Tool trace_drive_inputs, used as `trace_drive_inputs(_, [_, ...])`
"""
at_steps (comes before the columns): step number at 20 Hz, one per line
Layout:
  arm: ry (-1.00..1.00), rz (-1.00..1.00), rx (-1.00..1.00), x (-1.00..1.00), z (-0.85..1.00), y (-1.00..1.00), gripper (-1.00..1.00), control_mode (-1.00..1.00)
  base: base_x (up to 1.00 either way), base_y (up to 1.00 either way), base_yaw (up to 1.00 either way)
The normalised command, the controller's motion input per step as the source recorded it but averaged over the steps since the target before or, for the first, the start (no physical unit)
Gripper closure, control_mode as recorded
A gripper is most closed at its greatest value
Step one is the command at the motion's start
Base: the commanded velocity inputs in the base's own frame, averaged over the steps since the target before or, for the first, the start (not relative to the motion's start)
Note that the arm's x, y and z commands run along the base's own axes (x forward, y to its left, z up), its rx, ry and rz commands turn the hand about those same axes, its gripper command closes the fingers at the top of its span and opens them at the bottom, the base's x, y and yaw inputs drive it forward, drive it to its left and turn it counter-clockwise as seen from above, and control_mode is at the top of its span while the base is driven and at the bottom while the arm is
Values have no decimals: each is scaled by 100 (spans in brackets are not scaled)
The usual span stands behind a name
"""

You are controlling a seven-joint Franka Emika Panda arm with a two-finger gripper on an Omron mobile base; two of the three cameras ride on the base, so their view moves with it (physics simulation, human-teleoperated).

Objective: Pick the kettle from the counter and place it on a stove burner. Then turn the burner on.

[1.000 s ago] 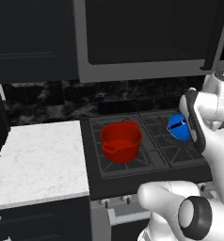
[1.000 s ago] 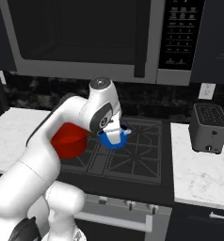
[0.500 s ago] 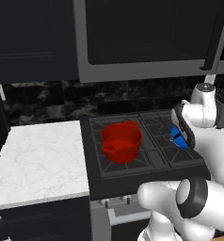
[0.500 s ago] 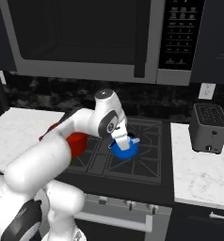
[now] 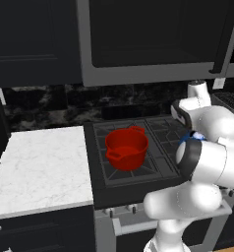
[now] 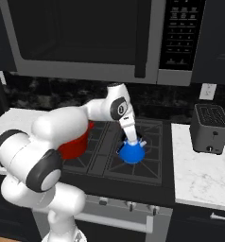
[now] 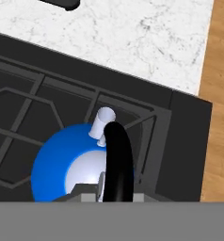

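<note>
The small blue kettle (image 6: 132,152) sits low on or just above the black grate of the stove burner (image 6: 150,163) at the cooktop's front right; whether it touches the grate is unclear. My gripper (image 6: 132,140) is shut on its thin black handle (image 7: 117,157) from above. In the hand view the kettle (image 7: 57,172) lies right below the hand, spout (image 7: 103,121) pointing away, over the burner grate (image 7: 20,122). In the left base view only a sliver of the kettle (image 5: 186,140) shows behind my arm. The white marble counter (image 5: 40,167) lies left of the stove.
A red two-handled pot (image 5: 127,147) stands on the left burners. A toaster (image 6: 209,128) stands on the right counter (image 6: 204,177). A microwave (image 6: 100,38) hangs over the cooktop. Stove knobs (image 6: 128,205) line the front edge.
My arm has carried the kettle right and down, toward the cooktop's front right burner. The red pot has stayed put.
</note>
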Motion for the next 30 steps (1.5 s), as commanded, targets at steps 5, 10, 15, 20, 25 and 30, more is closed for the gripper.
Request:
trace_drive_inputs(5, [-4, 0, -9, 8, -38, -22, 100, -100, 0, 0, 0])
trace_drive_inputs(10, [-7, 0, -14, 11, -39, -2, 100, -100, 0, 0, 0])
trace_drive_inputs(15, [0, 0, -1, 4, -23, 0, 100, -100, 0, 0, 0])
trace_drive_inputs(20, [-9, -3, 0, 4, -8, 0, 100, -100, 0, 0, 0])
trace_drive_inputs(25, [-11, 0, 1, 0, 7, -11, 100, -100, 0, 0, 0])
trace_drive_inputs(30, [0, 0, 1, 7, -1, 13, 100, -100, 0, 0, 0])
